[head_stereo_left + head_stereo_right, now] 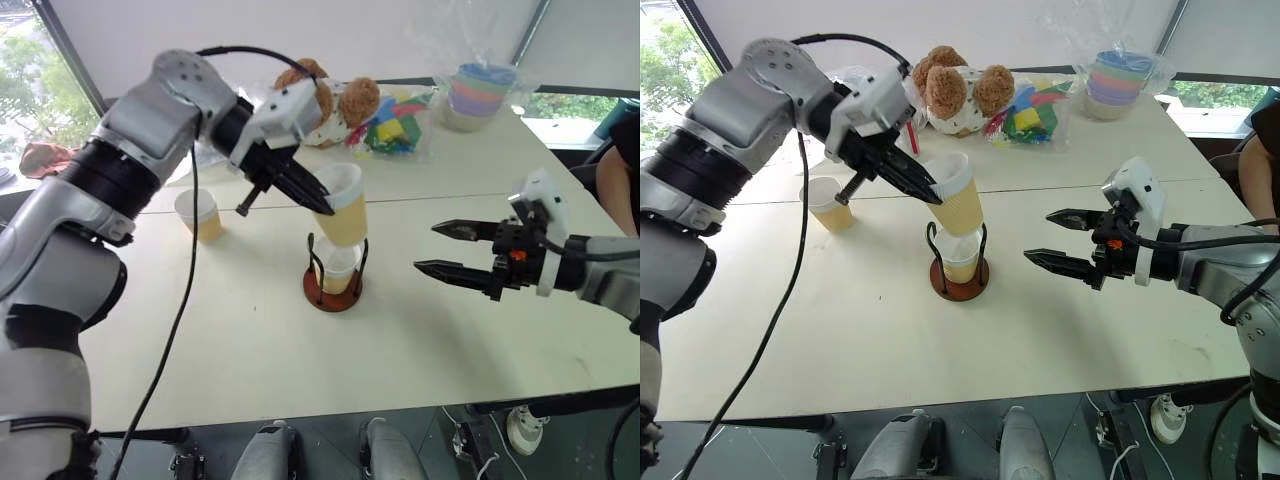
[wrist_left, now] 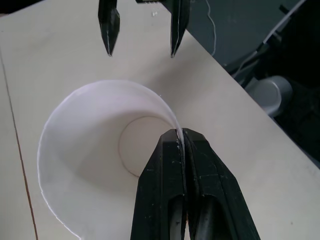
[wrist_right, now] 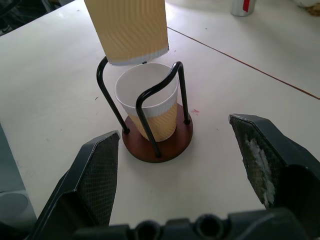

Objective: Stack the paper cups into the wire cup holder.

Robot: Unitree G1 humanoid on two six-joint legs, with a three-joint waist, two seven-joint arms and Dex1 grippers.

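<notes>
Left eye view: left gripper (image 1: 318,204) clenched on the rim of a paper cup (image 1: 342,207), one finger inside, one outside. Carried cup hangs tilted just above the wire cup holder (image 1: 333,286), which sits mid-table with one paper cup already seated (image 1: 337,267) inside its loops. Third paper cup (image 1: 203,214) stands apart on the table (image 1: 420,340), on the robot's left side, untouched. Right gripper (image 1: 452,250) released, jaws wide, empty, beside the holder on the robot's right.

Step in hand, as I read it: nest the carried cup into the seated one. To do well: straighten the cup upright first, centre its base over the seated cup's mouth, lower between the wire loops without clipping them, let go only once it is nested. The rim pinch looks thin, so a fast tilt could slip or crease it. The holder looks light; a sideways nudge may shift it.

View differences: right wrist view shows the carried cup's base hanging just above the seated cup's mouth and off to one side, with the wire loops either side and the disc base clear. Left wrist view shows the rim pinch close up, white interior, and the right gripper's two tips beyond. Head views add the teddy bear (image 1: 335,100), the toy bag, the wrapped pastel cups (image 1: 480,88) at the far edge.
</notes>
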